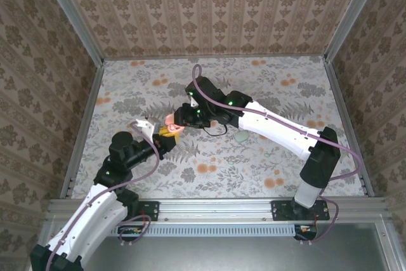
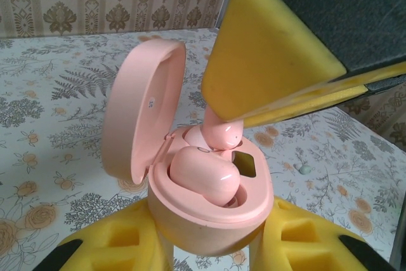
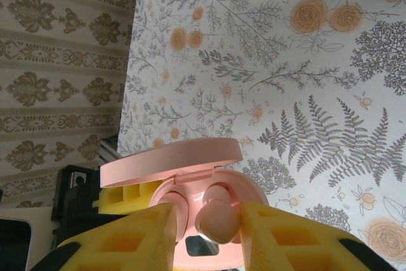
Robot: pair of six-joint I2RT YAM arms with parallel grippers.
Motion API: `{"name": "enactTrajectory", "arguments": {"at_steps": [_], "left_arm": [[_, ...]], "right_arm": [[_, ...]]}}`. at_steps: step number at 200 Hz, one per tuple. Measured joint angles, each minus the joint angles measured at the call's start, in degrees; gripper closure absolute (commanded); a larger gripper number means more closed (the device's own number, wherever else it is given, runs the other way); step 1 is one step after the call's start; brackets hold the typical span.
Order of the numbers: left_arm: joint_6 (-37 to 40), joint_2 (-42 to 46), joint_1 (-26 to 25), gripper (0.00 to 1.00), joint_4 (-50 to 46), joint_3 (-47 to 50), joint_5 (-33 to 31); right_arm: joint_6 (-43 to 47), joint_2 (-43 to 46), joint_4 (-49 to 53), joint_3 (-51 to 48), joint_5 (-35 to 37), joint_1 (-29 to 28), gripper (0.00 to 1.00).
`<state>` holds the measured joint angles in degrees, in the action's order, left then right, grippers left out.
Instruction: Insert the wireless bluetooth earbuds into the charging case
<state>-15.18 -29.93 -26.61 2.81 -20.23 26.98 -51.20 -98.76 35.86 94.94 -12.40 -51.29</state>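
Left wrist view: my left pincer is clamped tight on the base of the charging case, open side up, so it faces my right pincer. That one is part open around the second earbud at its socket, just beside the first earbud, which is already seated.

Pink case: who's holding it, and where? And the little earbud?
The left gripper grips the pink case by its base, lid open. The right gripper is part open around one earbud, which rests in the case.
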Motion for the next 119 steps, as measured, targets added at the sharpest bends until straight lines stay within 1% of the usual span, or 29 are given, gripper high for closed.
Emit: {"name": "enactTrajectory", "arguments": {"at_steps": [65, 119], "left_arm": [[0.9, 0.0, -0.4, 1.00, -1.2, -0.2, 0.2], [1.9, 0.0, -0.7, 1.00, -2.8, -0.5, 0.2]], "right_arm": [[0.2, -1.2, 0.4, 0.4, 0.0, 0.0, 0.68], [1.6, -1.7, 1.5, 0.7, 0.3, 0.0, 0.79]]}}
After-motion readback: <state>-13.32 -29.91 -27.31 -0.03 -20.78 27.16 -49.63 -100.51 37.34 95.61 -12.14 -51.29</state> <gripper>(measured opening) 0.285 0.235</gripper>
